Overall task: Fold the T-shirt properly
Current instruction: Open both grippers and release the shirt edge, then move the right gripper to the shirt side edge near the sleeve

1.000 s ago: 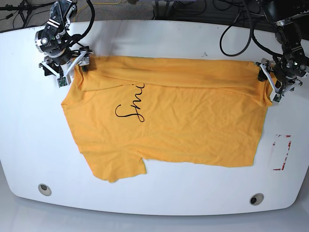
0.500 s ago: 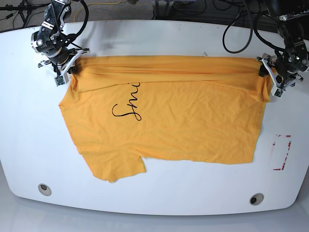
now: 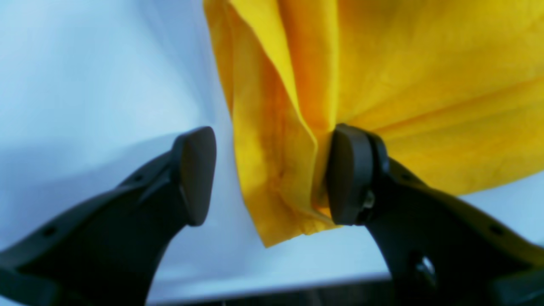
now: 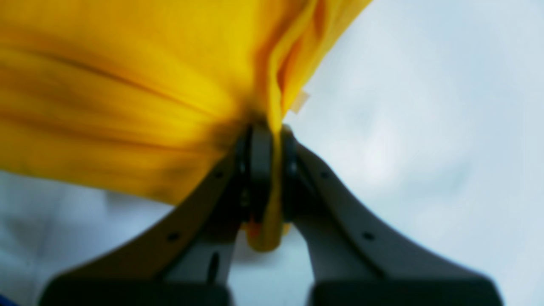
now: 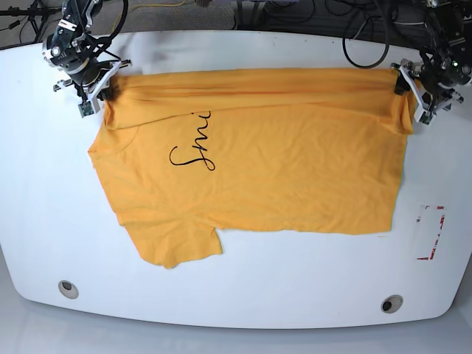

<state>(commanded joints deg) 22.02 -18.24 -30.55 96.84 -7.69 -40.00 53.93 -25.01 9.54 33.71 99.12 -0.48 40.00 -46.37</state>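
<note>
The mustard T-shirt (image 5: pixel 258 162) lies flat on the white table (image 5: pixel 243 295), its far edge folded over so that only "Smi" of the black script shows. My right gripper (image 5: pixel 103 88) holds the far left corner; in the right wrist view it (image 4: pixel 272 170) is shut on a bunched fold of the T-shirt (image 4: pixel 127 85). My left gripper (image 5: pixel 407 92) is at the far right corner. In the left wrist view it (image 3: pixel 267 178) stands open. A hanging fold of the T-shirt (image 3: pixel 425 85) sits between the fingers and touches only the right finger (image 3: pixel 352 178).
A red-marked white rectangle (image 5: pixel 430 232) lies on the table at the right. Two round holes (image 5: pixel 68 288) (image 5: pixel 391 303) sit near the front edge. Cables (image 5: pixel 361 29) run behind the table's far edge.
Both grippers have moved toward the table's far edge, drawing the T-shirt's folded far edge and the whole shirt that way.
</note>
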